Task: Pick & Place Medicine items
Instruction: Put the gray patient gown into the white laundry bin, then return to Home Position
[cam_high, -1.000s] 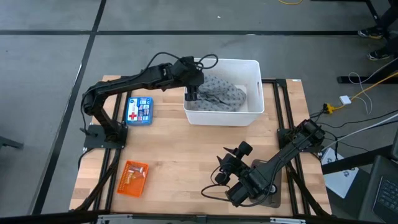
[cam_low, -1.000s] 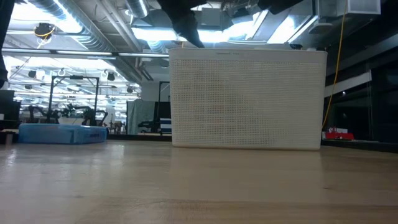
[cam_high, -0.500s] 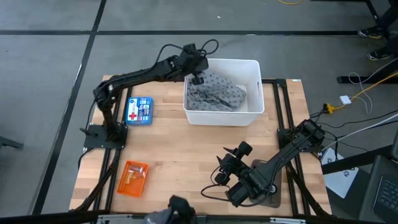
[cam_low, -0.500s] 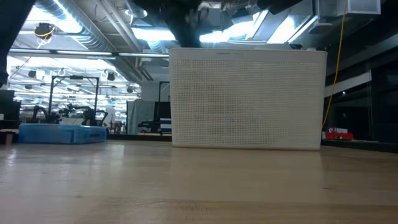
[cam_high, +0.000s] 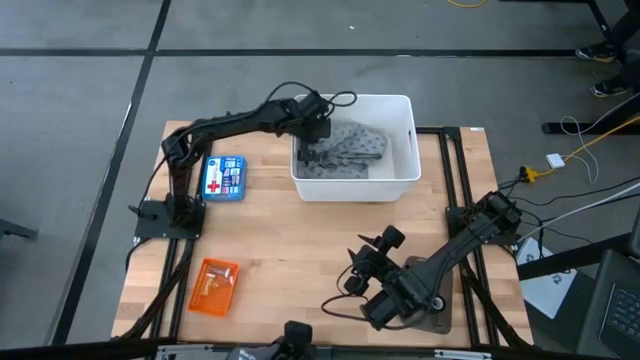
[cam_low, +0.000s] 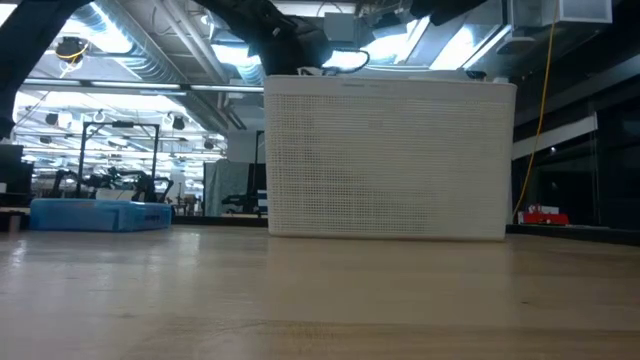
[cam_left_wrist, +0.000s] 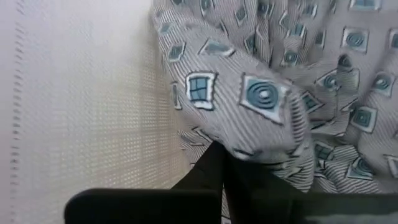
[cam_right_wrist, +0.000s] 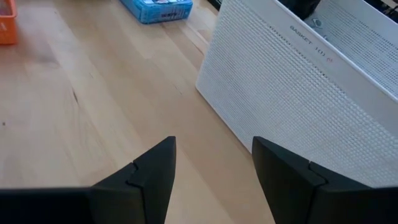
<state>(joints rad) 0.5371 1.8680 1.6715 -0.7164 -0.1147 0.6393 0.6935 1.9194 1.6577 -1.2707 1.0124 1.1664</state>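
Note:
A flat blue box with a red cross (cam_high: 223, 178) lies on the wooden table left of a white basket (cam_high: 405, 140); it also shows in the low view (cam_low: 100, 214) and the right wrist view (cam_right_wrist: 158, 9). A grey patterned cloth (cam_high: 350, 150) lies bunched in the basket. My left gripper (cam_high: 312, 152) reaches down into the basket's left part, next to its wall (cam_left_wrist: 81, 93), and is shut at the cloth. My right gripper (cam_right_wrist: 214, 168) hangs open over the table's near part (cam_high: 362, 268), holding nothing. My left gripper has a raised fold of the cloth (cam_left_wrist: 261, 140) at its shut fingers (cam_left_wrist: 214, 171), close to the basket's left wall. It comes from above, pointing down. The fold covers the fingertips, so how many layers they have does not show. The rest of the cloth lies slack in the basket.
An orange box (cam_high: 214, 286) lies at the table's near left. Black frame rails run along the left and right sides (cam_high: 455, 200). Bare wood lies between the basket and my right gripper.
My left gripper came down into the basket's left part and shut at the cloth. The basket has slid a little toward the table's left edge, and the cloth is bunched differently.

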